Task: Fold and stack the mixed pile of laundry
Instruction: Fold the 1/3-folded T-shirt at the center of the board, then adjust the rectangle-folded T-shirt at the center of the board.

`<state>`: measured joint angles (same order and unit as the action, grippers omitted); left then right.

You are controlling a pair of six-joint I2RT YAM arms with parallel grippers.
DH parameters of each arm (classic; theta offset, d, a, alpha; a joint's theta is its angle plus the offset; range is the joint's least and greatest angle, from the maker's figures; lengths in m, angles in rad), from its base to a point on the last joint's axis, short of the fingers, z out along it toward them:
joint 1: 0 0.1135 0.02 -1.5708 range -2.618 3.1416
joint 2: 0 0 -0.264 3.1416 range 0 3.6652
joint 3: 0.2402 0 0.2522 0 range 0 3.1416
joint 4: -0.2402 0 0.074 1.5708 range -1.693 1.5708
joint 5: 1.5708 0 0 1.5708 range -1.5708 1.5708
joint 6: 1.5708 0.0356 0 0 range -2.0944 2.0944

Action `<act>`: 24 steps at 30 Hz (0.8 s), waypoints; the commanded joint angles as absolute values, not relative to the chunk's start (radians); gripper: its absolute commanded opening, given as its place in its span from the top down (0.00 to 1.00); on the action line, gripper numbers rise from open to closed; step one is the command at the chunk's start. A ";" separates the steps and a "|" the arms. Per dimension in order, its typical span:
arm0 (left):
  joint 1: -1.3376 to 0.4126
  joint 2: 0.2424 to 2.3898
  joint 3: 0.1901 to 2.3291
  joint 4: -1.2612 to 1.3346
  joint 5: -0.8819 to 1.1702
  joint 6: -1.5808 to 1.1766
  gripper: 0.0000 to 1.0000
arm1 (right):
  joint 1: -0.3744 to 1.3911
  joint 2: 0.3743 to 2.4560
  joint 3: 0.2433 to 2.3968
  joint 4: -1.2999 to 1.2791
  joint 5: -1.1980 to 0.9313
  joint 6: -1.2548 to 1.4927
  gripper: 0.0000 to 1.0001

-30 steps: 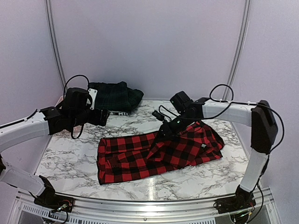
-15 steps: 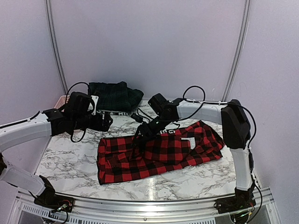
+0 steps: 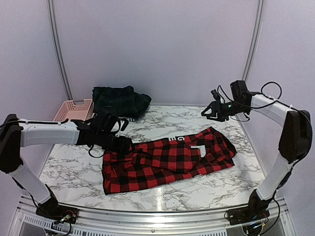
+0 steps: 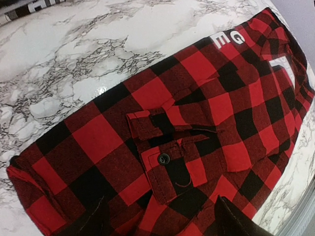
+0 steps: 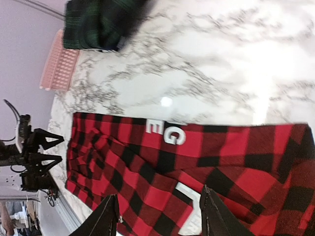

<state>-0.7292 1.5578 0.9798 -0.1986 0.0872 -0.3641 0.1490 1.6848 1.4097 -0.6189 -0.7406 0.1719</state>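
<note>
The red-and-black checked shirt [image 3: 170, 160] lies spread across the middle of the marble table, with white letters [image 3: 178, 139] at its far edge. A sleeve cuff with a black button [image 4: 163, 159] shows in the left wrist view. My left gripper [image 3: 123, 144] is low over the shirt's left part; its jaws stand apart above the cloth, both fingers [image 4: 234, 220] showing. My right gripper [image 3: 210, 111] hangs open and empty in the air at the back right, its fingers [image 5: 106, 219] wide apart high above the shirt [image 5: 162, 167]. The dark green plaid piece [image 3: 120, 101] sits bunched at the back left.
A pink perforated basket [image 3: 74, 109] stands at the back left corner beside the green piece. A dark band with white letters [image 4: 27, 7] lies on the marble near it. The table [image 3: 74, 172] ends at a metal rail in front, with walls on the other sides.
My right gripper has let go of the shirt and swung up to the back right. The left arm has come down and rightward onto the shirt's left part. The shirt now lies folded over.
</note>
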 commanded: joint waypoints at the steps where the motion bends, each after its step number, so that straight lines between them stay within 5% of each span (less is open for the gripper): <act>1: -0.729 1.668 1.070 -0.176 0.142 -0.441 0.27 | 0.105 1.728 1.359 -0.666 -0.613 0.139 0.50; 8: -0.727 1.804 1.162 -0.174 0.166 -0.479 0.33 | 0.100 1.821 1.387 -0.668 -0.499 0.127 0.55; 24: -0.726 1.918 1.234 -0.219 0.220 -0.495 0.26 | 0.092 1.876 1.337 -0.668 -0.411 0.127 0.53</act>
